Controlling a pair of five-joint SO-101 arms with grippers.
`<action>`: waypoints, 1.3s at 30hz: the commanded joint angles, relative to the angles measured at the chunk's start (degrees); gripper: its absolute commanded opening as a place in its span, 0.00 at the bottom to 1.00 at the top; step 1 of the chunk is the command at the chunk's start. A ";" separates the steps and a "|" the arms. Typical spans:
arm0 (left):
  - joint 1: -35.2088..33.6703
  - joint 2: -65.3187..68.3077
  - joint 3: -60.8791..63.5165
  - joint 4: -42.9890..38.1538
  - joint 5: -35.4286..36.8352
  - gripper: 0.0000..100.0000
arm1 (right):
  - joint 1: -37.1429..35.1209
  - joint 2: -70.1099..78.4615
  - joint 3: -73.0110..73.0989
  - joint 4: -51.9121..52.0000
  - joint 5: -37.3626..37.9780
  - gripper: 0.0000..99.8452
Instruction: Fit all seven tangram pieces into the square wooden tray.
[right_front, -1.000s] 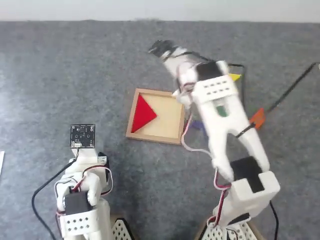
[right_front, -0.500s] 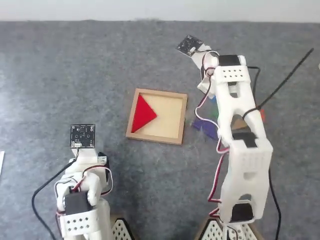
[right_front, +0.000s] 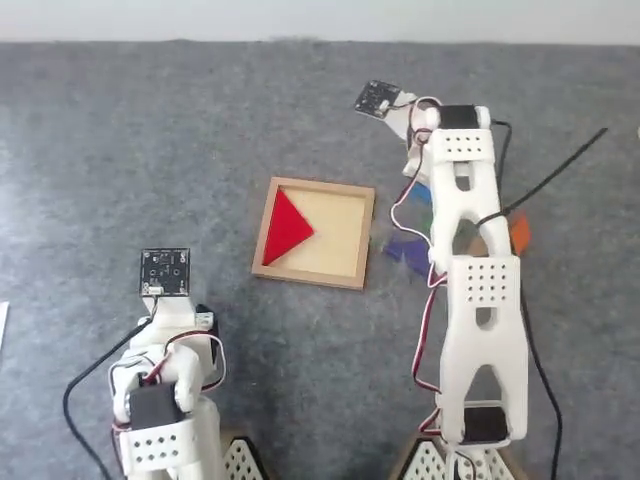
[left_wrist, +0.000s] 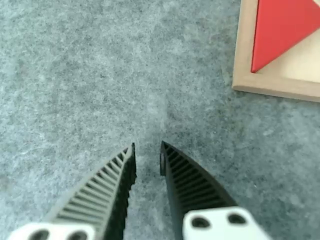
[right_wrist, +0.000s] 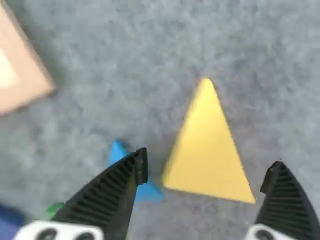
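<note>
The square wooden tray (right_front: 265, 249) lies mid-table with a red triangle (right_front: 287, 225) in its left part; its corner (left_wrist: 246, 75) and the red triangle (left_wrist: 282, 25) also appear in the left wrist view. My right gripper (right_wrist: 207, 172) is open, its fingers straddling a yellow triangle (right_wrist: 207, 145) on the carpet. A small blue piece (right_wrist: 131, 170) lies beside one finger. In the high view the right arm (right_front: 465, 190) stretches out right of the tray, over a purple piece (right_front: 405, 250), a green one (right_front: 424, 196) and an orange one (right_front: 519, 234). My left gripper (left_wrist: 147, 150) hangs over bare carpet, jaws nearly together, holding nothing.
Grey carpet covers the table. A black cable (right_front: 560, 175) runs from the right arm toward the right edge. The left arm (right_front: 160, 380) sits folded at the front left, well away from the tray.
The right arm has swung from over the tray's right edge out to the right and straightened, coming down over the loose pieces. The left arm has not moved.
</note>
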 joint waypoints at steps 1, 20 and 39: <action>0.18 -1.05 -0.66 0.18 0.00 0.08 | 1.71 1.45 -7.12 1.89 3.25 0.37; 0.18 -1.05 -0.66 0.18 0.00 0.08 | 3.56 4.18 -4.92 6.02 14.68 0.36; 0.18 -1.05 -0.66 0.18 0.00 0.08 | 3.12 6.11 -8.18 18.51 28.31 0.29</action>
